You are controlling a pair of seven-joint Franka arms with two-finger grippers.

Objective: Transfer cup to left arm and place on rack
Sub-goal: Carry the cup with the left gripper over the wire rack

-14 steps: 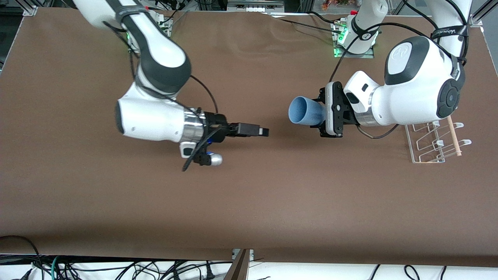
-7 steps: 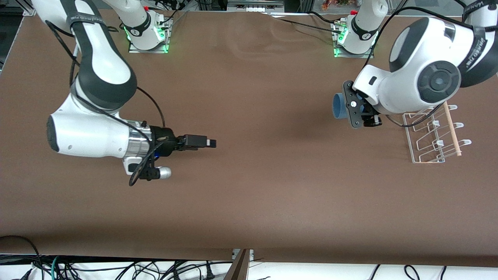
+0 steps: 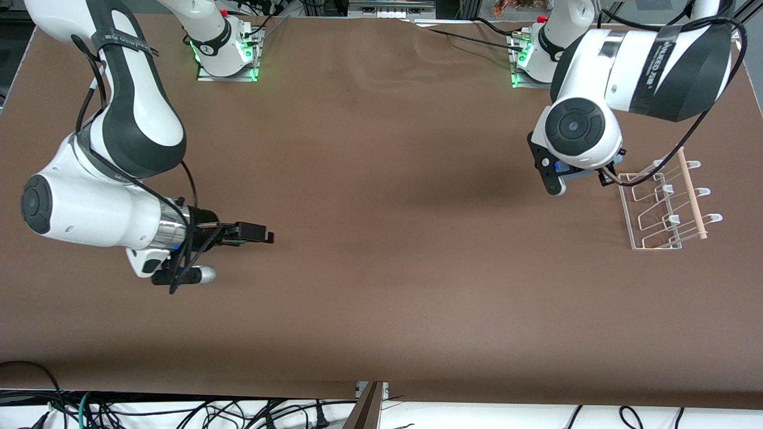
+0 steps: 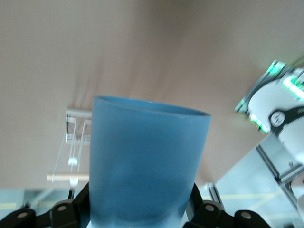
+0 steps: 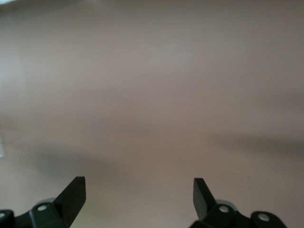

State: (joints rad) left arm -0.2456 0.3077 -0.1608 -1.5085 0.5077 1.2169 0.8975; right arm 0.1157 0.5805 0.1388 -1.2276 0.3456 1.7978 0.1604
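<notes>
Brown table point(image 3: 381, 286) fills most of what we see, with both arm bases along its top edge in the front view. The right arm reaches out over the right arm's end of the table, and we find its gripper point(image 3: 262, 236) hanging above bare tabletop there. In the right wrist view its two dark fingertips point(image 5: 73, 192) stand wide apart with nothing between them, so it is released and empty point(image 5: 137, 194).

The left arm bends low over the left arm's end of the table, its big wrist joint covering most of the left gripper point(image 3: 557, 173) in the front view. Just beside that gripper sits the rack point(image 3: 664, 202), a white wire frame with upright loops and a light wooden dowel point(image 3: 691, 193) along one side; we also catch it in the left wrist view point(image 4: 73, 142).

We see the cup point(image 4: 147, 161) best in the left wrist view: light blue, plain, clamped at its base in the left gripper's jaws, its open rim pointing away from the camera. In the front view only a blue sliver point(image 3: 559, 166) shows under the wrist, up in the air beside the rack.
</notes>
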